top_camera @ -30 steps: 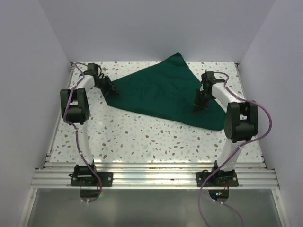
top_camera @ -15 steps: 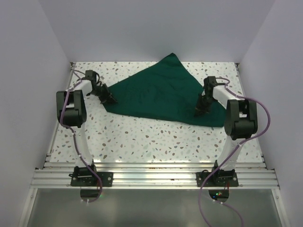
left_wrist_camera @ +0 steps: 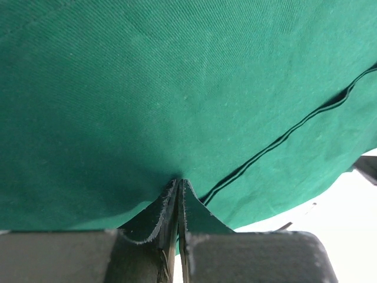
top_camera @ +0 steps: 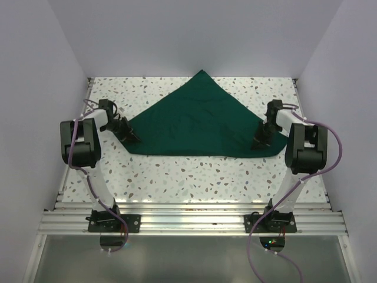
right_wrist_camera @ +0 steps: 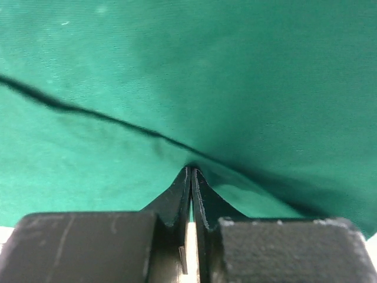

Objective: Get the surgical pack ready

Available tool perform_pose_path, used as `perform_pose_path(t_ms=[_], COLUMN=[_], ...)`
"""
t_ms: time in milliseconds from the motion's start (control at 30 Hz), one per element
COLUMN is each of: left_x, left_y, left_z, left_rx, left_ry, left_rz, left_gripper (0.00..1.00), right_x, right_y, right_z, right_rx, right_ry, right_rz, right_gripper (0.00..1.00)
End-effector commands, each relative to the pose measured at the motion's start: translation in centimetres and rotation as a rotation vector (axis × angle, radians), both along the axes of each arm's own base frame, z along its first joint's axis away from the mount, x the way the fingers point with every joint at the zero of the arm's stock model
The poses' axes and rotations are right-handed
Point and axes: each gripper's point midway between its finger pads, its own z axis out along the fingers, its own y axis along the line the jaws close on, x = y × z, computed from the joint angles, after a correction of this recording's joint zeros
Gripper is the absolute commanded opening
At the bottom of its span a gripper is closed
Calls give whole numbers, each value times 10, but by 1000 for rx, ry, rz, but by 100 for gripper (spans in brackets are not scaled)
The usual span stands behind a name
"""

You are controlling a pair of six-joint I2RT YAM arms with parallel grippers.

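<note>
Broadly, the speckled white table [top_camera: 177,171] fills the floor of a white-walled booth, with a ribbed metal rail [top_camera: 194,219] along its near edge carrying both arm bases. On the far half of the table lies the surgical pack [top_camera: 200,121], a dark green cloth spread as a broad triangle. Its long edge runs left to right on the near side and its point reaches toward the far wall. The left arm [top_camera: 79,144] bends out to the cloth's left corner and the right arm [top_camera: 303,147] to its right corner. The left gripper [top_camera: 133,138] is clamped on the left corner; its wrist view shows cloth edges pinched between fingers pressed together. The right gripper [top_camera: 258,144] is likewise closed on the right corner, with two layers nipped between its fingers.
</note>
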Motion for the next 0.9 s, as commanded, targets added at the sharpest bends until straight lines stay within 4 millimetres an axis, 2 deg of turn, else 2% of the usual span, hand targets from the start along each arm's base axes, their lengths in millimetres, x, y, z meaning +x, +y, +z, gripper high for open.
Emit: perform_pose_path(t_ms=[0,67,133,167,200,233,267,333,400,433,533,600,633,733,867], left_x=[-9,-2,4,7,11,5,5,-8,-20,-29,-40,-42,-41,-44,-51], left_y=[26,23,13,7,1,-15,-23,-54,-79,-99,-120,-122,-122,-122,-126], left_z=[1,23,43,60,68,76,80,79,75,69,56,51,47,37,20], left_rx=[123,115,65,43,23,-24,-43,-125,-205,-231,-267,-263,-254,-259,-301], left_ry=[-19,-89,-171,-234,-279,-299,-317,-307,-285,-260,-214,-196,-185,-143,-91], left_rz=[-57,-76,-94,-107,-120,-152,-167,-235,-299,-347,-386,-387,-385,-389,-380], left_gripper=[9,12,17,18,18,17,13,11,8,7,6,6,6,6,6], right_x=[3,8,9,6,4,-7,-10,-19,-21,-21,-23,-23,-26,-31,-38], right_y=[-15,-3,23,36,50,61,67,78,79,80,83,86,96,105,109], right_z=[24,34,46,49,54,53,53,55,55,55,53,48,47,37,20], right_rx=[-49,12,158,207,278,306,328,379,389,393,415,442,452,450,428], right_ry=[-48,-78,-101,-103,-100,-55,-44,-9,-7,-13,-2,18,29,59,101], right_rz=[47,80,124,165,191,220,248,263,258,256,255,251,276,301,312], right_gripper=[6,7,7,7,8,8,7,7,7,7,7,7,7,7,7])
